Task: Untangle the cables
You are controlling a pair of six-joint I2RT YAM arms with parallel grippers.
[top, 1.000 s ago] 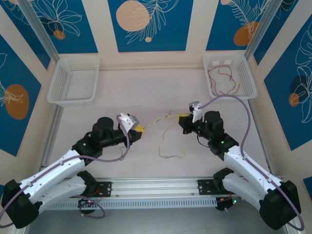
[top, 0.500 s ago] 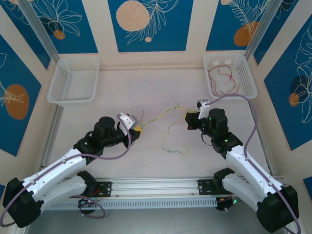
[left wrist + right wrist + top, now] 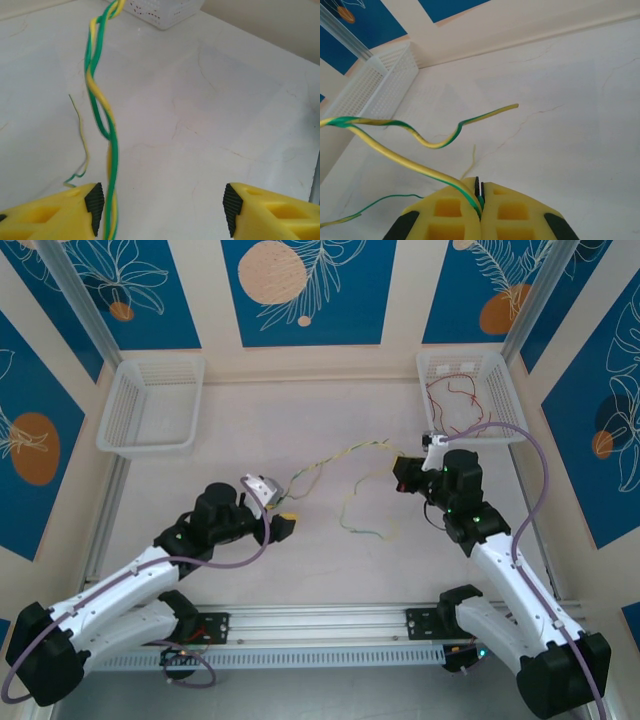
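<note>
**Right side anchors, left side stands open**

My right gripper (image 3: 479, 192) is pressed together on a green-and-yellow strand (image 3: 420, 170). I judge this grip to be the anchor, holding one end fixed so the twist can be worked out from the other side. From there the twisted pair (image 3: 330, 458) runs over the table (image 3: 200, 475) toward my left gripper (image 3: 284, 524), whose fingers stand wide apart and clamp nothing. In the left wrist view the twist passes just inside the left pad (image 3: 94, 202); I cannot tell if it touches. A loose loop (image 3: 362, 525) lies between my grippers, nearer the right one. The red cable (image 3: 455, 405) sits in the far right basket (image 3: 468, 353), well apart.
</note>
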